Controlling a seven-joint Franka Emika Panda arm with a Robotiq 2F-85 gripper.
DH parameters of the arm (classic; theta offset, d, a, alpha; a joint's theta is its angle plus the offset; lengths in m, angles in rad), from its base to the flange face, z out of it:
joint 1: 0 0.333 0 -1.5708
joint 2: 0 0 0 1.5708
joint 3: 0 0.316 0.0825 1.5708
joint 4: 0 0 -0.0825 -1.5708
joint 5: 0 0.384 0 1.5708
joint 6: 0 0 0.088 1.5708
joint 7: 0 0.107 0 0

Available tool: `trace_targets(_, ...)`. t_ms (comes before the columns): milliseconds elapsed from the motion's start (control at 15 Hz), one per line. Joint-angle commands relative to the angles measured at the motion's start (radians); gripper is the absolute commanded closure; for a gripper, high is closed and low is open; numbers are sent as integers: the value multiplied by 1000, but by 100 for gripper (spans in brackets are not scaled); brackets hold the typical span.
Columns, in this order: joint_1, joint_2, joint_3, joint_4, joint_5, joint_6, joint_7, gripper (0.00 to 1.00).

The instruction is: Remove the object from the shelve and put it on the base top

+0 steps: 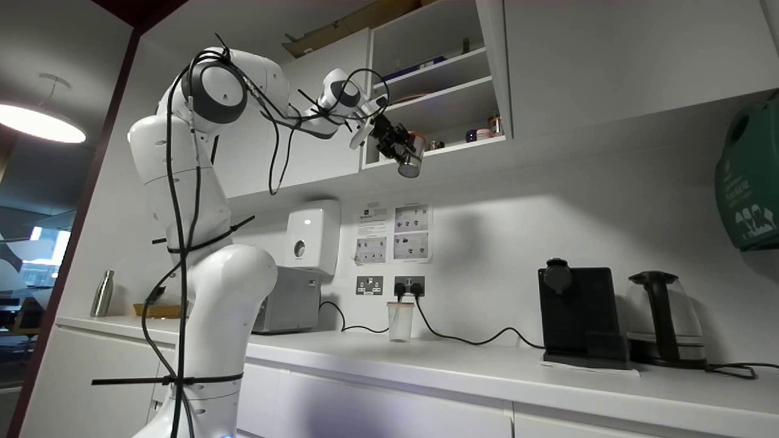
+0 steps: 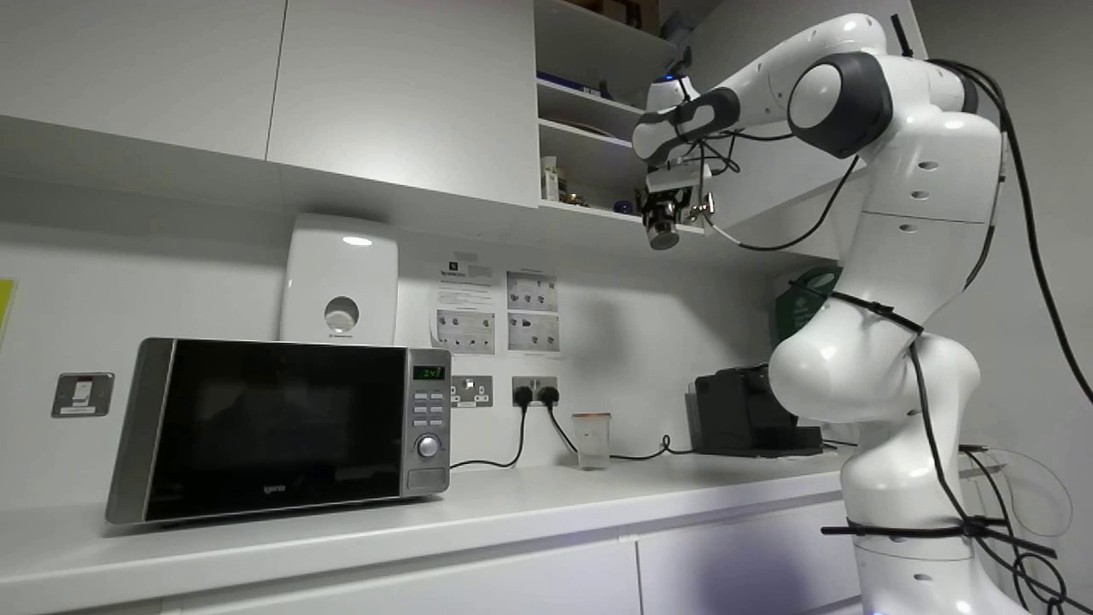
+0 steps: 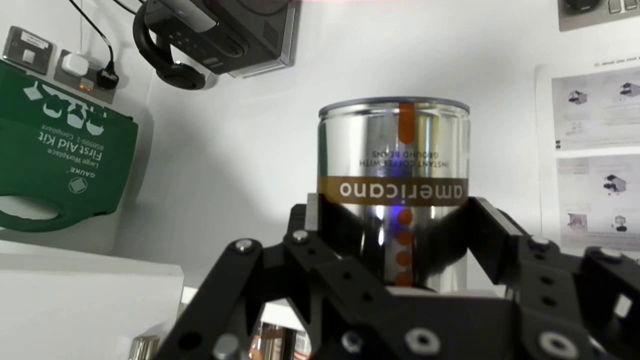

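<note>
A shiny metal coffee can with a brown "americano" band (image 3: pixel 395 150) is between my gripper's fingers (image 3: pixel 395 210). The fingers press on its two sides. In both exterior views the can (image 1: pixel 411 165) (image 2: pixel 663 237) hangs tilted in front of and slightly below the bottom edge of the shelve (image 1: pixel 465 146) (image 2: pixel 589 211). My gripper (image 1: pixel 406 151) is in front of the open compartment, which holds several small jars (image 1: pixel 484 133). The base top (image 1: pixel 475 368) (image 2: pixel 529 506) lies far below the can. The can's far side is hidden.
A clear container with an orange lid (image 1: pixel 400 321) stands on the base top. A black coffee machine (image 1: pixel 581 316), a kettle (image 1: pixel 666 322) and a microwave (image 2: pixel 290 427) stand there too. A paper dispenser (image 1: pixel 313 236) and a green first aid kit (image 1: pixel 748 176) hang on the walls.
</note>
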Motion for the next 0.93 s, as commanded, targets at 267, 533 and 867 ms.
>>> trace_targets(267,-6,-131,-4,-260,27,122,19,51)
trace_targets(533,-21,-167,-3,-359,19,235,23,51)
trace_targets(867,-124,-170,37,-481,-9,441,96,51)
